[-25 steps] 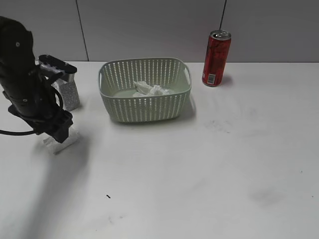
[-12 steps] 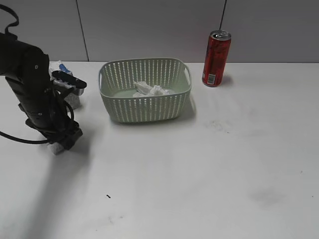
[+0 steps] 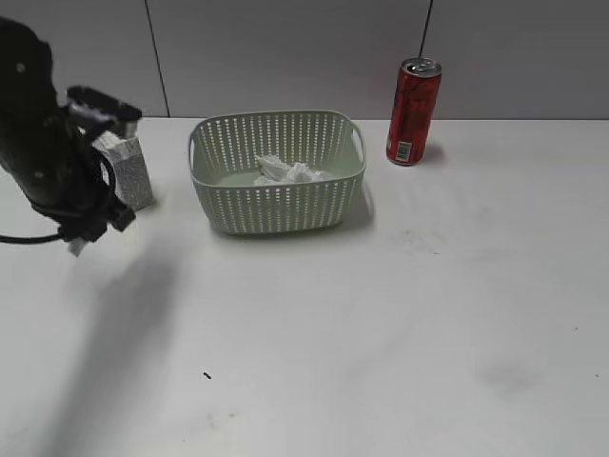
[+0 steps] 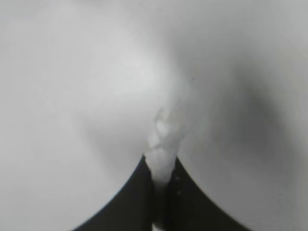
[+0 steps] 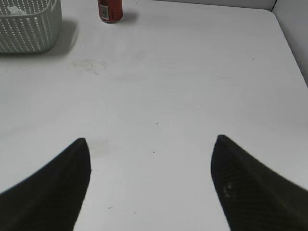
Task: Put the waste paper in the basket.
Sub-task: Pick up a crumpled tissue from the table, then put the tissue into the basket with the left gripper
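The pale green slotted basket (image 3: 277, 171) stands at the back middle of the table, with crumpled white paper (image 3: 285, 171) inside it. It also shows at the top left of the right wrist view (image 5: 26, 26). My left gripper (image 3: 90, 228) hangs above the table left of the basket, shut on a wad of white waste paper (image 4: 163, 144) that sticks out past the fingertips; a bit of it shows below the gripper in the exterior view (image 3: 76, 247). My right gripper (image 5: 150, 163) is open and empty over bare table, and does not show in the exterior view.
A small grey-white carton (image 3: 128, 171) stands just behind my left gripper, left of the basket. A tall red drink can (image 3: 413, 111) stands at the back right of the basket and shows in the right wrist view (image 5: 110, 10).
My left gripper closed on the wad lying on the table at the left and has lifted it up off the surface. The basket, can and carton have not moved.
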Motion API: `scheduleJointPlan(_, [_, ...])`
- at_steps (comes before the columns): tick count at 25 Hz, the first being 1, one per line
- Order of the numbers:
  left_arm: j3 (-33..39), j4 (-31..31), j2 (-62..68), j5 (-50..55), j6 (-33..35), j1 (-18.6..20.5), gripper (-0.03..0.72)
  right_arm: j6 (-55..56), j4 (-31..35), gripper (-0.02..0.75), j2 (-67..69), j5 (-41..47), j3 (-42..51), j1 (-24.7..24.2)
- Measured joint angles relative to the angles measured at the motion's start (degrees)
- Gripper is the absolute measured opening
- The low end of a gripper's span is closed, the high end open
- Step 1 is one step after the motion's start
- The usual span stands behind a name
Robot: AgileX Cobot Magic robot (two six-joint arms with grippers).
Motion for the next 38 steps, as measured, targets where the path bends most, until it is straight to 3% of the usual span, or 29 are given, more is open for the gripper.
scheduleJointPlan(6, [0.05, -5.86, -13.97, -5.46, 0.00, 0.00, -0.004, 0.00, 0.00, 0.589, 0.00, 0.00, 0.00, 0.00])
scheduleJointPlan(12, [0.05, -16.38, -18.84, -29.10, 0.00, -0.55, -0.004, 0.00, 0.00, 0.589, 0.00, -0.05, 0.00, 0.00])
scheduleJointPlan(17, [0.05, -17.06, -14.53, -47.76, 0.00, -5.40, -0.004, 0.00, 0.00, 0.589, 0.00, -0.05, 0.00, 0.00])
scheduleJointPlan(20, [0.05, -14.35, -9.36, -58.32, 0.00, -9.36, -0.004, 0.00, 0.00, 0.589, 0.00, -0.05, 0.00, 0.00])
scheduleJointPlan(26, [0.05, -10.61, 2.20, -67.69, 0.02, -13.36, 0.027, 0.00, 0.00, 0.589, 0.00, -0.05, 0.00, 0.00])
scheduleJointPlan(29, [0.05, -10.61, 6.19, -65.69, 0.02, -13.43, 0.195, 0.00, 0.00, 0.589, 0.00, -0.05, 0.00, 0.00])
scheduleJointPlan(33, [0.05, -10.73, 7.84, -63.20, 0.02, -13.43, 0.565, 0.00, 0.00, 0.589, 0.00, -0.05, 0.00, 0.00])
scheduleJointPlan(35, [0.05, -10.78, 7.63, -62.60, 0.02, -13.43, 0.632, 0.00, 0.00, 0.589, 0.00, -0.05, 0.00, 0.00])
scheduleJointPlan(38, [-0.56, -10.78, 5.66, -58.28, 0.02, -13.43, 0.639, 0.00, 0.00, 0.589, 0.00, -0.05, 0.00, 0.00])
